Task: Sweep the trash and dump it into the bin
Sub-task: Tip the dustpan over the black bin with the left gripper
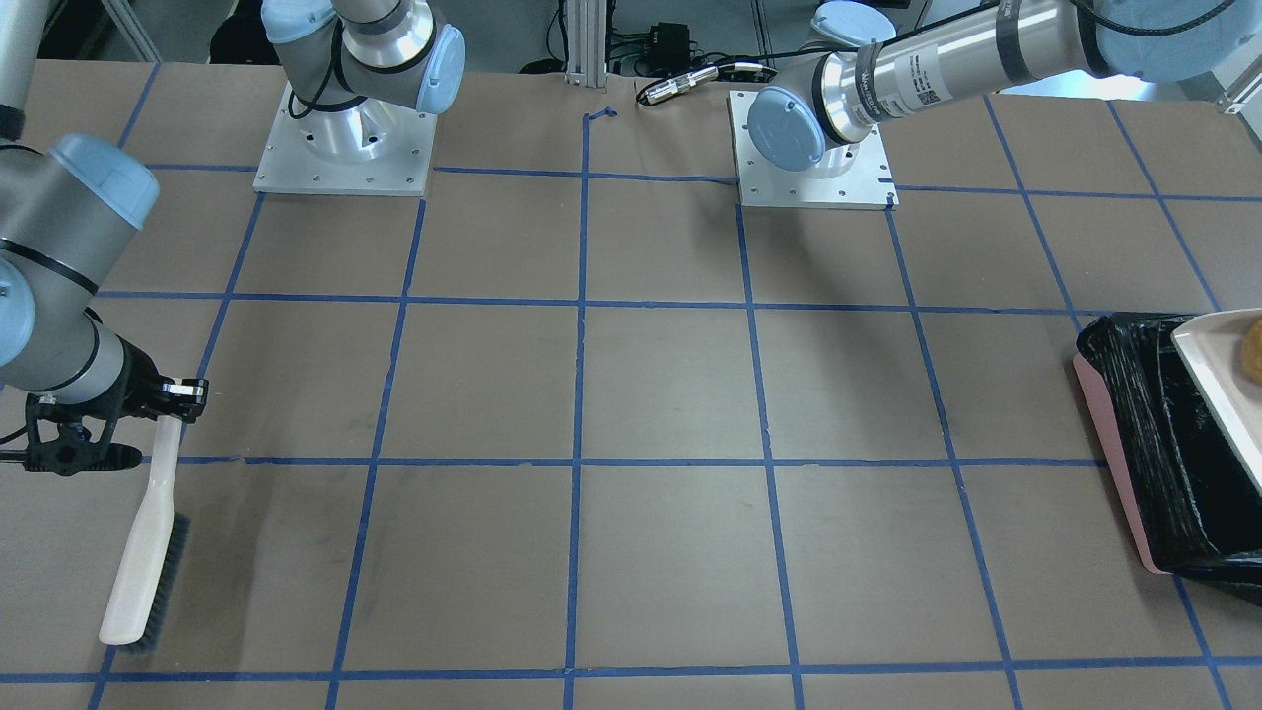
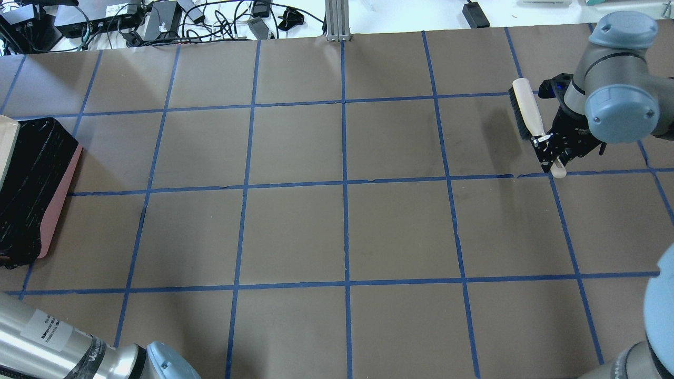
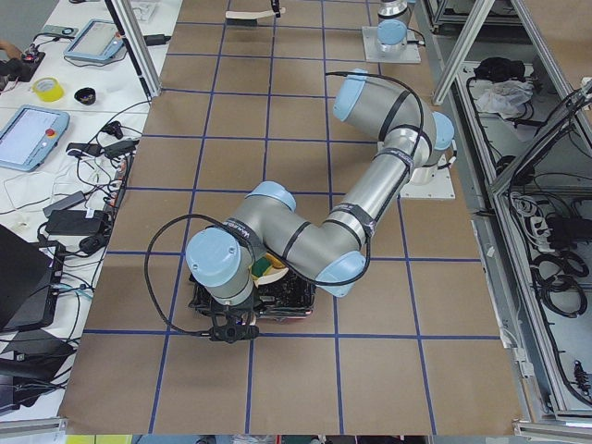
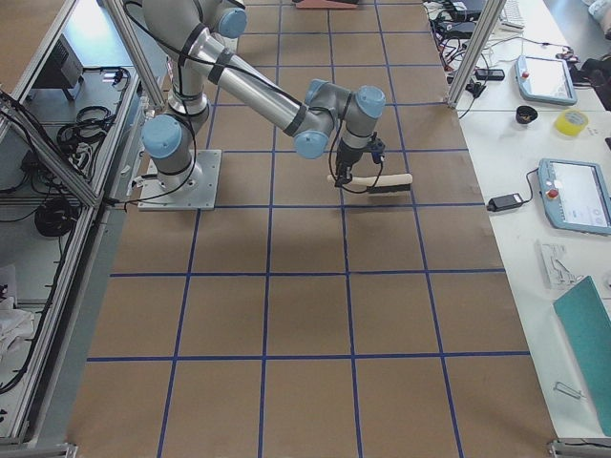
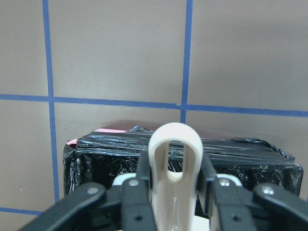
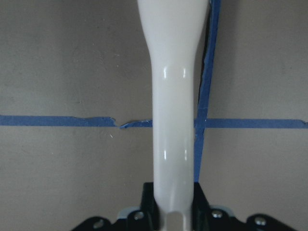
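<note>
overhead, l to r: bin [image 2: 31,179] at far 9 o'clock, 1 only. pink side wall, crinkly glossy black liner. wrist cam: left gripper [image 5: 174,168] clamped on the looped beige handle of dustpan [image 5: 174,132], 1, held over the bin. front cam shows 1 trash piece, yellow-brown lump [image 1: 1254,345], on the pan; rest hidden. at 2 o'clock right gripper [image 2: 548,145] closed on handle of brush [image 2: 526,113], 1, white w/ dark bristles, head twd 12.
</note>
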Controlling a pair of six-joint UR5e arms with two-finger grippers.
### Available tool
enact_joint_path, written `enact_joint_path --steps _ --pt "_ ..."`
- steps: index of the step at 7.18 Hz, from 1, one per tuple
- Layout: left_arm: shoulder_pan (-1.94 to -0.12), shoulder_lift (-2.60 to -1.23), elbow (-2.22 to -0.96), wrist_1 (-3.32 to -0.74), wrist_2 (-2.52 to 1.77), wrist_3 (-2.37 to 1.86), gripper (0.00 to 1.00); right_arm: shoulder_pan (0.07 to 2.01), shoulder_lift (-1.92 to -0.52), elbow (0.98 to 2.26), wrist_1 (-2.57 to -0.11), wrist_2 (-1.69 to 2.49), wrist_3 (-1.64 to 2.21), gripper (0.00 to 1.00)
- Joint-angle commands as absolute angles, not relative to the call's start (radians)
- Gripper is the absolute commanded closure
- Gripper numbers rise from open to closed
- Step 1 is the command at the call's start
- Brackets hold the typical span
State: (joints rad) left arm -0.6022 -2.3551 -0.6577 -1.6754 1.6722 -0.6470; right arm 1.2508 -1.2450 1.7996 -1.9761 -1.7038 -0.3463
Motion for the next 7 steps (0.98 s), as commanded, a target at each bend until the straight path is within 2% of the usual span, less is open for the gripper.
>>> enact_joint_path --steps 1,4,6,7 --pt "-0.598 -2.338 -0.658 -1.606 1.71 -0.641 1.0 1.25 -1.241 1.821 -1.976 -1.703 -0.324 1.0" --pt "-0.624 -2.313 -0.681 -1.466 1.762 -0.647 1.0 1.25 -1.243 1.835 -1.985 -1.706 -0.316 1.0" --pt "-0.669 -2.263 -0.765 -1.361 1.871 -0.644 1.0 1.25 -1.243 1.835 -1.987 -1.709 -0.322 0.98" --pt "-0.704 -2.234 -0.796 -1.347 1.937 -0.661 1.0 1.249 -1.243 1.835 -1.988 -1.704 -0.328 0.87"
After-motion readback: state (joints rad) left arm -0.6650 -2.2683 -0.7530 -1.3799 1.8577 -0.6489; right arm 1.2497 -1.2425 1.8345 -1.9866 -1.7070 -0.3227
